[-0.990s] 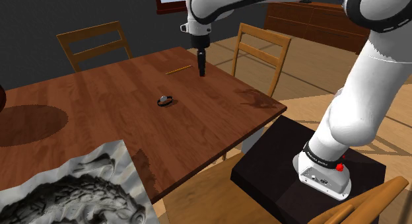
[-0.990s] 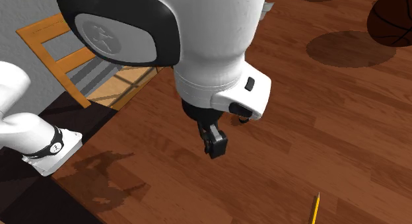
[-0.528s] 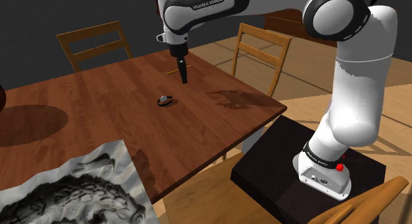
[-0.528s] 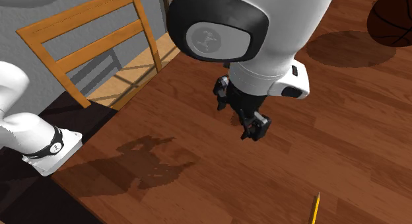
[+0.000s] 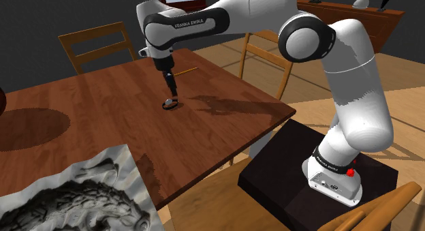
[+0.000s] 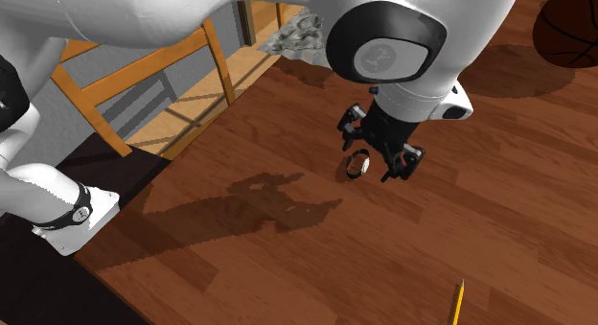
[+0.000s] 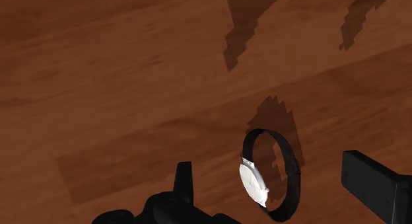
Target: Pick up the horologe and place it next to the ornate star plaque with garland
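While my gripper (image 7: 274, 178) hangs wide open, the watch (image 7: 255, 184) stands on the table (image 7: 99, 90) between my fingers (image 7: 373, 186), untouched.

Item 1: small wristwatch (image 5: 170, 103) (image 6: 358, 164) (image 7: 267, 173), black loop strap w/ round white face; stands on edge, approx. mid brown wood table (image 5: 102, 107). Item 2: grey-white carved relief plaque (image 5: 75, 195) (image 6: 302, 31), at table corner, well apart from item 1.

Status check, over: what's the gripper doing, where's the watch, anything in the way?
Gripper open, straddling the watch, not touching it. Watch lies on the table, not yet lifted. Pencil lies apart, no obstacle.
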You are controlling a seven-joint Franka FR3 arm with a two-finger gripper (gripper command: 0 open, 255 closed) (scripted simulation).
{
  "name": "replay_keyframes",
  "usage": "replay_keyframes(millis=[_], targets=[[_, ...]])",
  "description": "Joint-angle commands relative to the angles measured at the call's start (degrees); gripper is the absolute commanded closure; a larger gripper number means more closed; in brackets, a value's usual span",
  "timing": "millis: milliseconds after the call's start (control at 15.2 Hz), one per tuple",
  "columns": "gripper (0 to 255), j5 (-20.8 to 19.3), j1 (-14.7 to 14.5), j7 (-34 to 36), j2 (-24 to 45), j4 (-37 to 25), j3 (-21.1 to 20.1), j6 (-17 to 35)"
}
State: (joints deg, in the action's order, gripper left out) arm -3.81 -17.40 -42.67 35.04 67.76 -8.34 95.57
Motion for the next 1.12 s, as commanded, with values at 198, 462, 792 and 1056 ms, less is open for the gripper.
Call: replay_keyframes(millis=[198, 462, 792, 1056], targets=[[0, -0.1, 0.0, -0.1, 0.1, 3.6, -0.1, 3.6], [0, -0.1, 0.1, -0.1, 0.0, 4.9, 0.0, 4.9], [0, -0.1, 0.1, -0.1, 0.0, 4.9, 0.0, 4.9], [255, -0.1, 0.1, -0.1, 0.0, 4.9, 0.0, 4.9]])
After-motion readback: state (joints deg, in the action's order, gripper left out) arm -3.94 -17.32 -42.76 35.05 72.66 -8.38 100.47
